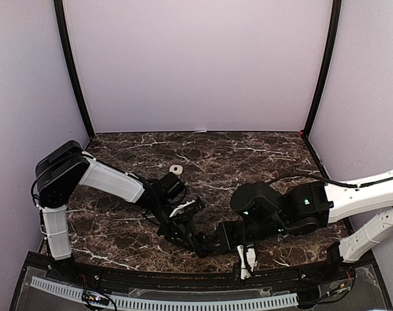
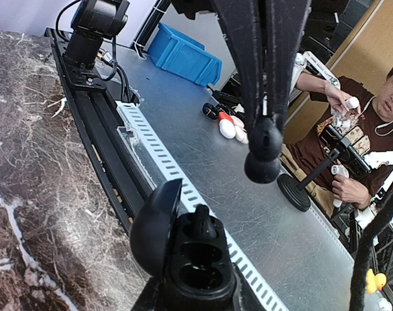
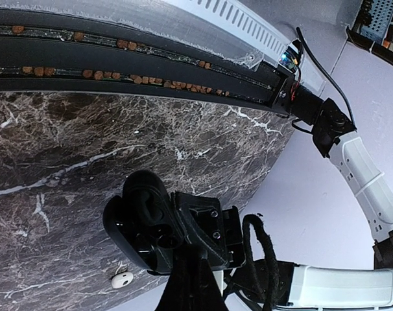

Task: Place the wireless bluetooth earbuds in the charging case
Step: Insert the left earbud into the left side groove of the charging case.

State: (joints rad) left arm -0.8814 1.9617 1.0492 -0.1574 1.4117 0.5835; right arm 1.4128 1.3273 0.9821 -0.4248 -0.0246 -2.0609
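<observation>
Seemingly, left hand point(image 2: 191, 300) closed, gripping charging case point(image 2: 198, 256)

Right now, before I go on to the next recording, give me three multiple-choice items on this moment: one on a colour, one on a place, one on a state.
1. What colour is the charging case?
A. white
B. black
C. blue

2. Where does the white earbud lie?
A. on the marble tabletop
B. inside the case
C. on a metal bench

3. How is the case's lid?
A. shut
B. missing
C. swung open

Answers:
1 B, the case is black in both wrist views.
2 A, the right wrist view shows it alone on the marble, apart from the case.
3 C, the lid stands up at one side and the inside of the case is bared.
</observation>
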